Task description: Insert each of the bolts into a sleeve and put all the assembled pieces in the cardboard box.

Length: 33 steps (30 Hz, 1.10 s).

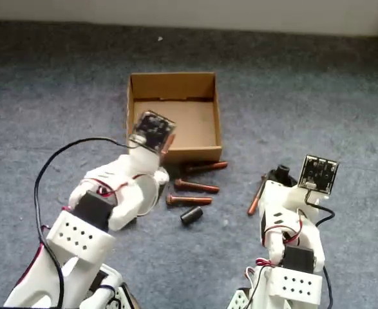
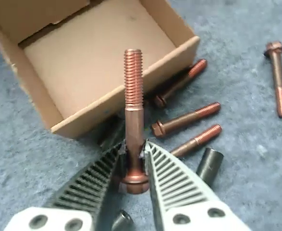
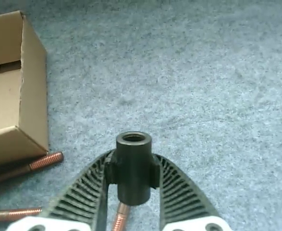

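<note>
bolt (image 2: 133,120): coppery metal, threaded | sleeve (image 3: 133,166): matt dark, maybe metal | box (image 2: 174,62): plain cardboard

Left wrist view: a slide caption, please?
Left gripper clamps a copper bolt by its head end, cardboard box beyond.

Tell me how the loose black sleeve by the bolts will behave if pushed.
The loose sleeve is a cylinder lying on its side, so it will likely roll across its axis; the carpet should probably stop it quickly. It looks like rigid, smooth metal, probably heavy for its size and slippery.
</note>
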### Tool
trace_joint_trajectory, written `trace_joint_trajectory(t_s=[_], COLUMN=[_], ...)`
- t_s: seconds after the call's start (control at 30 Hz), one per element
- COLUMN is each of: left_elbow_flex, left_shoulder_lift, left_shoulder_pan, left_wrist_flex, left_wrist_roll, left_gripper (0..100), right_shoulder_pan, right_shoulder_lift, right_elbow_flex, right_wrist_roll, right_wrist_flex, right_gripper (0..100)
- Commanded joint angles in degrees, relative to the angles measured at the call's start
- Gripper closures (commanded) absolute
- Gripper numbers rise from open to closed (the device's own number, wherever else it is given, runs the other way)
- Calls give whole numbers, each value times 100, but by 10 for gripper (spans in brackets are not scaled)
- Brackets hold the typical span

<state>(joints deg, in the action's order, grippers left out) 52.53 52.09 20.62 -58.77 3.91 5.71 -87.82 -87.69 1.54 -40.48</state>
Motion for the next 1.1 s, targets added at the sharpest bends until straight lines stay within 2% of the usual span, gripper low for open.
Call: trace_joint_trajectory(t_s=[0.0, 0.33, 0.4, 0.53, 0.63, 0.87, 1.07], left_elbow_flex=[637, 1754, 1903, 2044, 2035, 2026, 1745], left_shoulder_lift=[901, 2088, 2141, 2141, 2158, 2185, 2141], left_shoulder_pan=[-743, -875, -892, -1288, -1525, -1569, -1622], left_wrist_flex=[633, 862, 949, 993, 985, 1002, 967], left_wrist_roll=[387, 431, 598, 1424, 1503, 1451, 369], left_gripper=[995, 984, 935, 808, 793, 805, 853], right_shoulder_pan=[31, 22, 22, 22, 22, -171, -171], right_shoulder_lift=[-92, -92, -92, -92, -92, -92, -92], right_elbow_flex=[48, 48, 48, 48, 48, 48, 48], right_wrist_roll=[9, 9, 9, 9, 9, 0, 0], right_wrist_flex=[127, 127, 127, 127, 127, 127, 127], right_gripper=[993, 993, 993, 993, 993, 993, 993])
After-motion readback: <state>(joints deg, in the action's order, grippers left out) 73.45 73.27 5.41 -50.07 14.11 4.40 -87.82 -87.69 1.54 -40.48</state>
